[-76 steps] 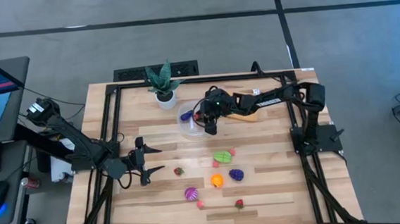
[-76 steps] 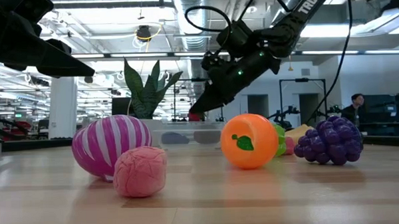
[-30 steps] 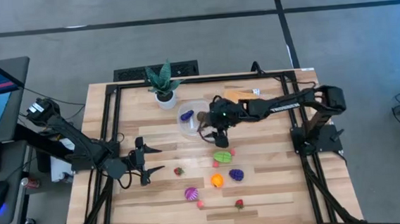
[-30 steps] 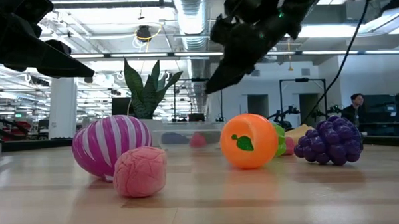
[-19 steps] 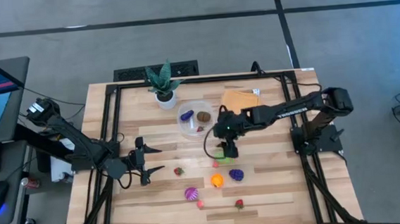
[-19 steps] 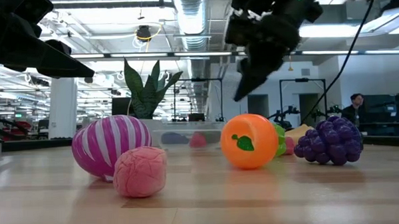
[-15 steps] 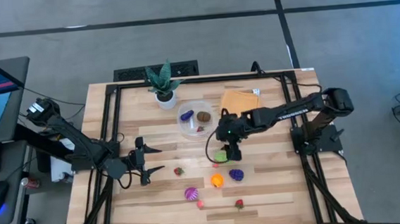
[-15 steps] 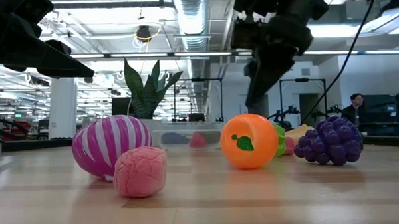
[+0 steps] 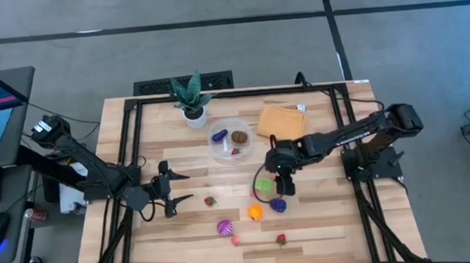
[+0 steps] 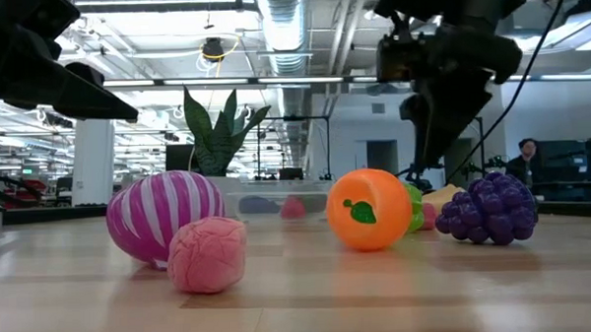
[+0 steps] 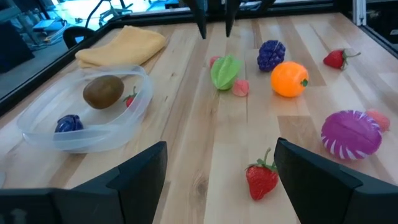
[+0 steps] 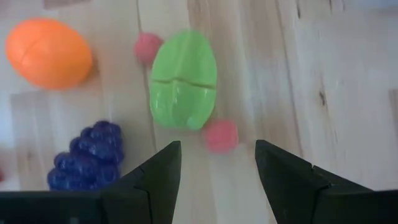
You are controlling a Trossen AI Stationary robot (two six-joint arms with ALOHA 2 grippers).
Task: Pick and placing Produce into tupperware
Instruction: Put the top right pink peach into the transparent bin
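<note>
Since three pieces already lie inside the tupperware (image 11: 93, 138), the job looks roughly a quarter done: one purple piece (image 9: 219, 135), one brown piece (image 9: 239, 135) and one small red piece (image 9: 235, 151).

Nine pieces are left out on the table. Nearest the tupperware is one green piece (image 9: 262, 183), with two small pink balls (image 12: 219, 135) just beside it. The right gripper (image 9: 282, 184) hangs over this spot, fingers spread wide and holding nothing. I judge the green piece or its neighbours to be the next pick.

A little farther from the tupperware lies one strawberry (image 9: 210, 201). Beyond it come one orange fruit (image 9: 255, 212) and one bunch of purple grapes (image 9: 278, 204). At about that same remove the left gripper (image 9: 171, 194) waits, spread wide and empty.

Farthest from the tupperware are one magenta striped piece (image 9: 224, 227), a third pink ball (image 9: 235, 239) and a second strawberry (image 9: 281, 239).
</note>
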